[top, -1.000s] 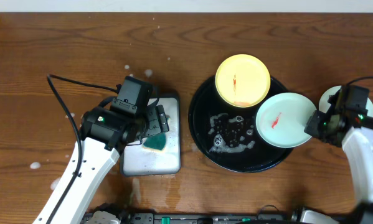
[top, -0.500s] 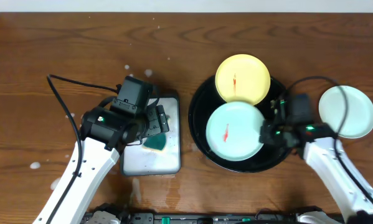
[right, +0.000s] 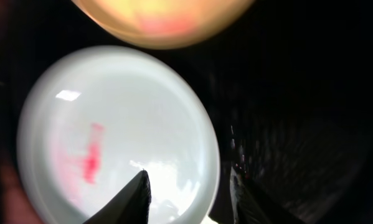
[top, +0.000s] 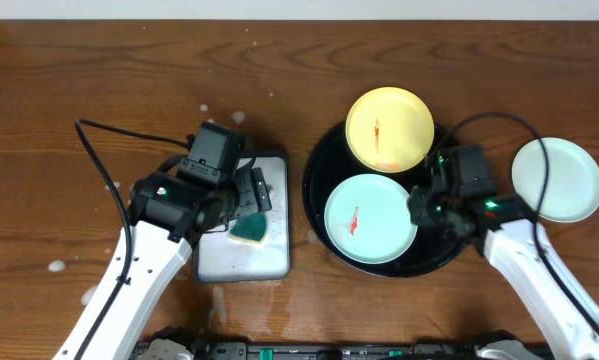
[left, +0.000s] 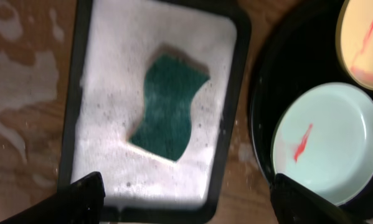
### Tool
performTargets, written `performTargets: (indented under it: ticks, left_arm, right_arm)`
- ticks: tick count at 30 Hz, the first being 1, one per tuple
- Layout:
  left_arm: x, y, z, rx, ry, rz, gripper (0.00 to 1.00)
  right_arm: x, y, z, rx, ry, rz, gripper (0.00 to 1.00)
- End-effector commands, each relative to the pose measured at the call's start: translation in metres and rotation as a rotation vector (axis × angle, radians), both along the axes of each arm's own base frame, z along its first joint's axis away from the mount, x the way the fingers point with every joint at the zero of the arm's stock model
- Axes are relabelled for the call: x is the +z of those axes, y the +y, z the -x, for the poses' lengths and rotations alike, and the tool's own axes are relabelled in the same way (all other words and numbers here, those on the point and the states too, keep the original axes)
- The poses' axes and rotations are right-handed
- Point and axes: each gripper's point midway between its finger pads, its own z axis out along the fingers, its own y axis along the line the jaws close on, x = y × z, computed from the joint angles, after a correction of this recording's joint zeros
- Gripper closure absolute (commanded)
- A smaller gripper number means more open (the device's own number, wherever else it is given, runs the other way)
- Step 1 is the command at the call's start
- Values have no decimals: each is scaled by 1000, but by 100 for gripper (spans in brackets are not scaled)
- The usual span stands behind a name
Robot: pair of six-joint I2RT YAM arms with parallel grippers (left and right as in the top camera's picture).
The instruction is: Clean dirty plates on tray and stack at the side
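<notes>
Overhead view: a large round black tray (top: 319, 235) lay right of centre on the wooden surface (top: 79, 80). A yellow plate (top: 389, 128) with a thin red streak sat at the tray's far edge, overlapping its rim. A smeared mint plate (top: 371, 218), red mark at its centre, lay inside the tray just beside the yellow one. The right hand (top: 419, 208) sat at this plate's right edge. A second mint plate (top: 557, 180), with no smear showing, rested on the surface to the right of the tray, apart from it, with a black cable (top: 540, 170) crossing above it. To the left, a white tray (top: 244, 262) held a green sponge (top: 247, 232), and the left hand (top: 249, 192) hung over it.

Left wrist view: the sponge lay on the bare surface of the white tray. The left hand's two fingertips (left: 80, 193) stood wide apart with nothing between them.

Right wrist view: the right hand's fingertips (right: 139, 193) were parted and straddled the smeared mint plate's rim without pressing on it. The plate lay flat against the dark tray.
</notes>
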Motion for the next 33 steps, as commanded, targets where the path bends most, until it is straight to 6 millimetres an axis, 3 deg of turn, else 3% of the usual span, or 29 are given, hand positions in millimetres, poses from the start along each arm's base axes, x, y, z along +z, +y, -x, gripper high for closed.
performTargets:
  ticks: [1,4,8,11,14,17,19,23,28,29,30,33]
  left_arm:
    - [-19,18,-5,33,9,-104,14]
    - [-57,22,-4,37,69,-154,14]
    - [-108,23,-2,34,152,-187,16]
    - [-135,12,-8,-29,184,-167,28]
    - [-157,-4,-13,-122,217,-124,46]
    - [-172,-4,-11,-123,256,-135,81]
    - [-175,-3,-10,-122,265,-138,92]
    - [-166,-4,-13,-127,250,-135,93]
    - [-128,-8,-23,-139,195,-121,93]
    - [-120,-9,-24,-138,179,-115,91]
    - [-115,-9,-25,-138,166,-111,76]
    - [-112,-7,-21,-138,170,-112,68]
  right_arm:
    - [48,5,-7,86,-149,1,60]
    - [62,7,1,98,-179,-26,60]
    - [65,9,8,110,-170,-45,60]
    - [61,9,14,111,-140,-43,60]
    - [58,8,17,112,-124,-40,61]
    - [58,8,18,111,-120,-39,61]
    - [57,7,19,111,-115,-38,61]
    - [55,7,21,111,-102,-36,62]
    - [55,7,21,111,-102,-35,63]
    - [55,7,22,112,-101,-35,63]
    - [55,7,22,111,-99,-35,63]
    - [55,6,22,111,-98,-35,63]
